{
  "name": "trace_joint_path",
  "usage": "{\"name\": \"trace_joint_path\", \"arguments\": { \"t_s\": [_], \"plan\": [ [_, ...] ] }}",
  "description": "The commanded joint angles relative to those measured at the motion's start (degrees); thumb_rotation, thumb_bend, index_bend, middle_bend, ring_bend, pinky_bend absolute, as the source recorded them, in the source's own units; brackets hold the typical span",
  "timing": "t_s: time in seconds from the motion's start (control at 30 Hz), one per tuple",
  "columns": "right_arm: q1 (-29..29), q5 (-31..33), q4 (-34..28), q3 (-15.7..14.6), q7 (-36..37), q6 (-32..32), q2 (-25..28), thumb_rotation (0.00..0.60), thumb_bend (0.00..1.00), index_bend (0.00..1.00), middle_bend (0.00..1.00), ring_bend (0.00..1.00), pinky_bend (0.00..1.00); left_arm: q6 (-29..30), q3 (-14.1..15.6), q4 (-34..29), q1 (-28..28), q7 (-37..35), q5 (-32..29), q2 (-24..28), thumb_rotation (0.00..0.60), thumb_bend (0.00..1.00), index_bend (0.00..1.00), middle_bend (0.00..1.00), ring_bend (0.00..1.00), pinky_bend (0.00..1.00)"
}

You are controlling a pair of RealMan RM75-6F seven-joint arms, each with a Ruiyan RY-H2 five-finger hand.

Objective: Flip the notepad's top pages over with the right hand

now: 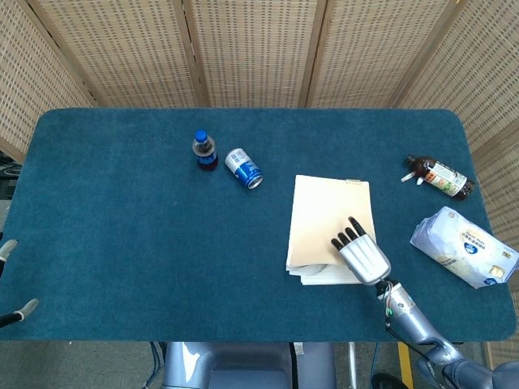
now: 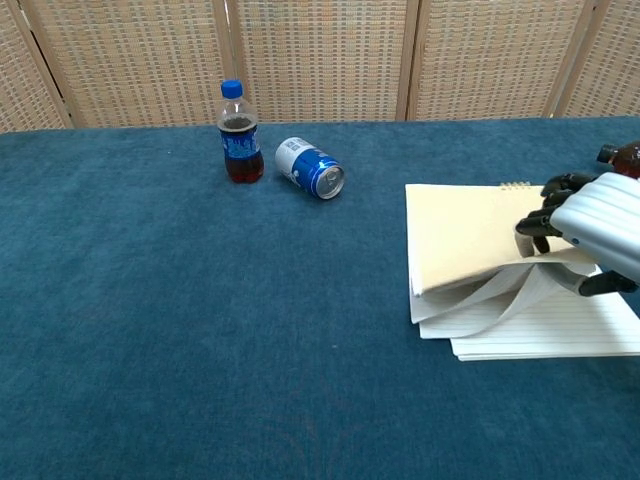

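Observation:
The cream notepad [image 1: 328, 215] [image 2: 460, 235] lies on the blue table right of centre, bound along its far edge. My right hand [image 1: 361, 255] [image 2: 590, 230] grips the near edge of its top pages and holds them lifted. The raised pages curl upward, and lined sheets [image 2: 560, 325] show beneath them. Dark fingers [image 1: 347, 235] lie on top of the cover, and the thumb [image 2: 605, 284] sits under the lifted stack. At the far left edge of the head view, only two pale fingertips [image 1: 24, 309] of my left hand show, off the table.
A small cola bottle [image 1: 203, 151] stands beside a blue can [image 1: 244, 168] lying on its side, left of the notepad. At the right edge lie a brown bottle [image 1: 440, 176] and a white packet [image 1: 465, 245]. Woven screens back the table.

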Motion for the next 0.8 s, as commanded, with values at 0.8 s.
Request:
{"name": "trace_joint_path", "arguments": {
  "t_s": [0.8],
  "plan": [
    [-1.88, -8.02, -13.13, -11.49, 13.09, 6.45, 13.86, 0.600, 0.71, 0.66, 0.67, 0.56, 0.38, 0.47, 0.50, 0.11, 0.23, -0.32, 1.02, 0.11, 0.600, 0.00, 0.00, 0.00, 0.00, 0.00]
  ]
}}
